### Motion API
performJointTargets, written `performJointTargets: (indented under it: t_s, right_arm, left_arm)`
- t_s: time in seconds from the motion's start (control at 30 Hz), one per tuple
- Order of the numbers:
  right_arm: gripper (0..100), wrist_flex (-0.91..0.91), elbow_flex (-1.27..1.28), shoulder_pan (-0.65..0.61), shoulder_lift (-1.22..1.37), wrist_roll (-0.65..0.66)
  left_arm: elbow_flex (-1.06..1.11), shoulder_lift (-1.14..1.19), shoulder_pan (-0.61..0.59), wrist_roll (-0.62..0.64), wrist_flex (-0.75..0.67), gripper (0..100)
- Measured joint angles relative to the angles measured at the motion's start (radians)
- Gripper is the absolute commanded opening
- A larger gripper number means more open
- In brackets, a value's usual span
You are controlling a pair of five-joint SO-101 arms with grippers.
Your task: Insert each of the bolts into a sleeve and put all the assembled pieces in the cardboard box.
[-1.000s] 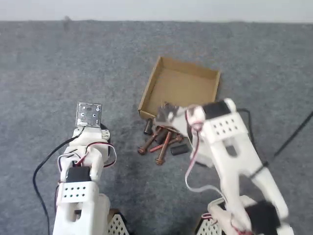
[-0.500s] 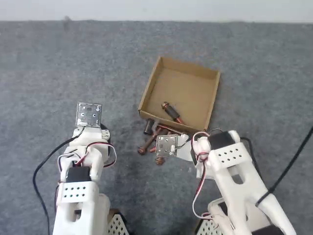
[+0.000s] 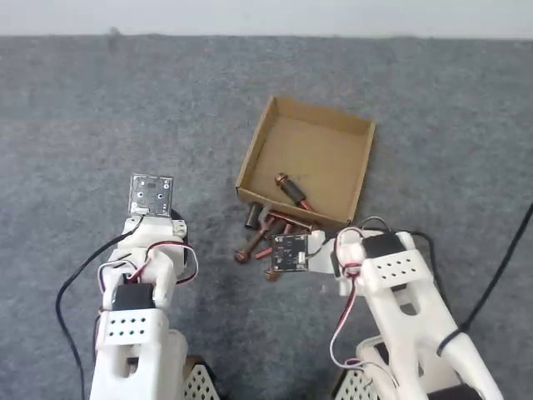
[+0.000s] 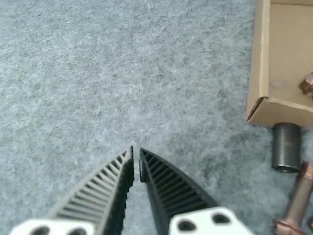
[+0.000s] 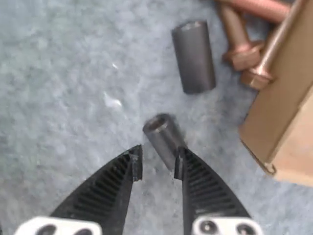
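One bolt+sleeve assy (image 3: 291, 191) in cardboard box (image 3: 250, 158); right gripper (image 5: 156, 164), jaws apart & empty, over a loose sleeve (image 5: 161, 134), next likely centre & close; left gripper (image 4: 136, 154) clenched, empty.

Open carpet (image 3: 125, 100) around cardboard box (image 3: 252, 154), bolts (image 3: 254, 242) and sleeves (image 3: 252, 216) heaped against its near wall

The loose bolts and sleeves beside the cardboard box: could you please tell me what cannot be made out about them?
High view: the right arm's wrist covers some of the bolts, so they cannot be counted.
Left wrist view: one bolt is cut off by the edge.
Right wrist view: the right claw hides one end of a sleeve.
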Motion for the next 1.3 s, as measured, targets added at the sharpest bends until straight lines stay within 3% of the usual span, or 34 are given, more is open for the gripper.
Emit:
performJointTargets:
  t_s: [0.6,1.07,1.23,1.3]
  right_arm:
    - [11.7,-0.15,0.06,0.038,-0.011,0.04]
    - [11.2,-0.198,0.055,-0.005,0.169,0.021]
    - [0.0,-0.201,0.055,-0.005,0.169,0.011]
    - [1.8,-0.204,0.054,-0.005,0.169,-0.037]
  left_arm:
    - [0.0,0.0,0.002,0.0,-0.017,2]
    - [0.0,0.0,0.002,0.0,-0.017,2]
    - [0.0,0.0,0.0,0.0,-0.017,2]
    - [0.0,0.0,0.0,0.0,-0.017,2]
